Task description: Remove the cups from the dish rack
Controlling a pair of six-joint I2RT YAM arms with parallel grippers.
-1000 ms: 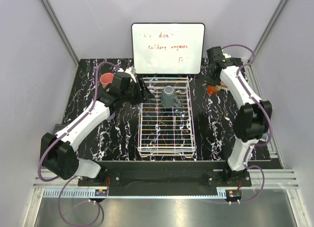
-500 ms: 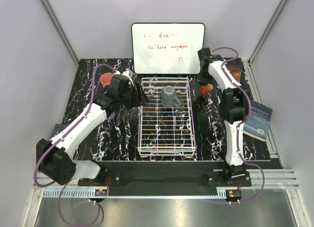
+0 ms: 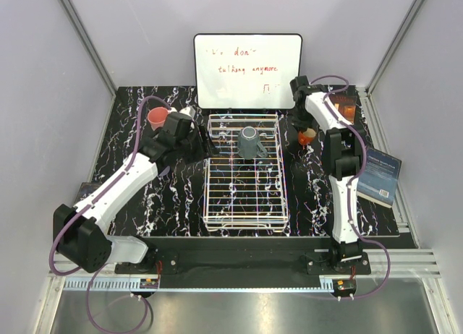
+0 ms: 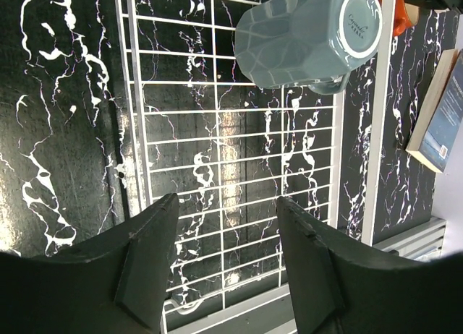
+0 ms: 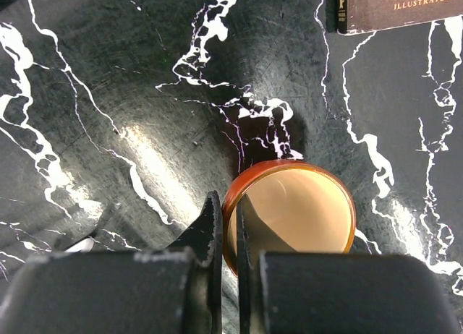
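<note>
The right gripper [image 5: 226, 229] is seen with its fingers pressed almost together on the thin rim of the orange-red cup [image 5: 293, 220], one finger outside the wall and the other inside. The cup is round and glossy, translucent at its edge, with its mouth turned upward. Its base is hidden, so contact with the table [image 5: 108, 95] cannot be judged. Around it a glossy black surface with white marble veining is shown, and beyond the fingertips a book [image 5: 398, 5] is cut off by the frame.

The left gripper [image 4: 228, 272] is held with its matte dark fingers [image 4: 148, 265] spread wide and nothing between them. Beneath them lies the dish rack [image 4: 132, 131], a white wire grid. Past the fingertips, at the rack's far end, the dark grey mug [image 4: 304, 34] is seen, faceted, with the print on its base too small to read and its handle mostly hidden. Behind the left wrist, outside the rack, a pink cup [image 3: 157, 118] stands on the table.
</note>
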